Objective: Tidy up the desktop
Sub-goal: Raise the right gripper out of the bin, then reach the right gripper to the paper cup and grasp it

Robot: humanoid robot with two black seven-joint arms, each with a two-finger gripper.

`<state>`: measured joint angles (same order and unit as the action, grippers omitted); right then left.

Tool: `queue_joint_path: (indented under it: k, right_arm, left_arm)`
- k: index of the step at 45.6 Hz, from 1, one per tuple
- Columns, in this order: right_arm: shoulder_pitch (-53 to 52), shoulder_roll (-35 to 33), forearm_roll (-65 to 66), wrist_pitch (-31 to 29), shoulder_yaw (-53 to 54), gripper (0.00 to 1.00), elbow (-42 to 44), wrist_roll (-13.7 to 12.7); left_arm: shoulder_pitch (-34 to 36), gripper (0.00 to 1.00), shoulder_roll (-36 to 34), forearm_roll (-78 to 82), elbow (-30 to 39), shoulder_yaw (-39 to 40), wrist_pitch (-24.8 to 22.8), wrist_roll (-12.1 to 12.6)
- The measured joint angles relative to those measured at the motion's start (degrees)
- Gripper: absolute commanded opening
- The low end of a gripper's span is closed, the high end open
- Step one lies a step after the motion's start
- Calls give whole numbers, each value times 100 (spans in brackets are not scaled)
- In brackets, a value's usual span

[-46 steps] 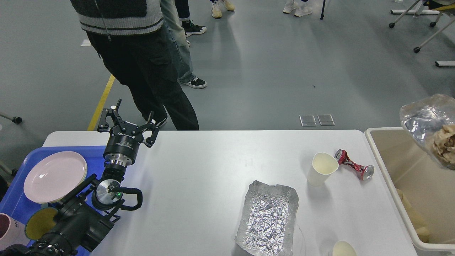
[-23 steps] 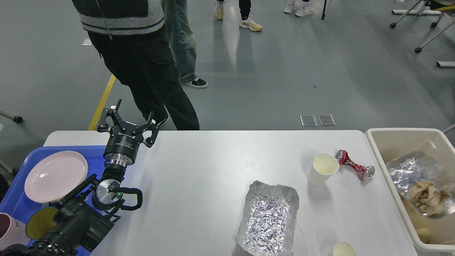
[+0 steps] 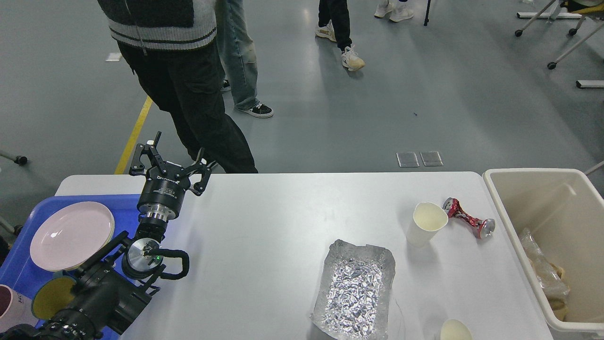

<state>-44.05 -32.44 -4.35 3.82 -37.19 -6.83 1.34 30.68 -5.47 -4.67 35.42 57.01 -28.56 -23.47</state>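
Dropped from mid-air, the clear bag of scraps now lies inside the beige bin at the bench's right end. On the bench, left of that bin: crushed can, paper cup, foil tray, second cup. Far from the bin, the left tool hovers, spread wide and empty; the right tool is unseen. Risk: the light upright cup tips if nudged.

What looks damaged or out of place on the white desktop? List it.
A crushed red metal can lies on its side near the desktop's far right corner, pinched in the middle. Beside it stands a cream paper cup. A crumpled silver foil tray sits near the front edge, its rim bent.
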Motion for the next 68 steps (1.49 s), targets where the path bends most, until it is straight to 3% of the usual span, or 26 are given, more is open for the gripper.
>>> queue_joint_path:
  k: [6,13,20,30,37,43,54,63,68]
  right_arm:
    - [-936,-14,12,-474,-642,100,-204,-2]
    - [-2319,-75,13,-1522,-1403,100,-625,0]
    - [-3772,-101,18,-2561,-1761,100,-1592,6]
    - [-5602,-131,583,-2951,-1913,100,-4370,-17]
    - [-6355,-185,1411,-2915,-1922,100,-6608,-53]
    - [-6750,-25,1631,-2882,-2121,100,-7857,-71]
    - [-6882,70,1650,-2842,-2464,100,-8150,-80]
    - [-6421,-8,1594,-2754,-2381,100,-7845,-74]
    - [-5893,-37,1328,-2368,-2135,100,-7538,-68]
  left_arm:
    - [0,96,0,0,0,0,0,0]
    - [0,96,0,0,0,-1,0,0]
    - [0,96,-1,1,0,-5,0,0]
    - [0,96,-3,3,0,-5,0,0]
    - [0,96,-1,3,0,-1,0,0]
    - [0,96,-1,3,0,1,0,0]
    - [0,96,1,3,0,0,0,0]
    - [0,96,0,2,0,-1,0,0]
    - [0,96,0,1,0,-1,0,0]
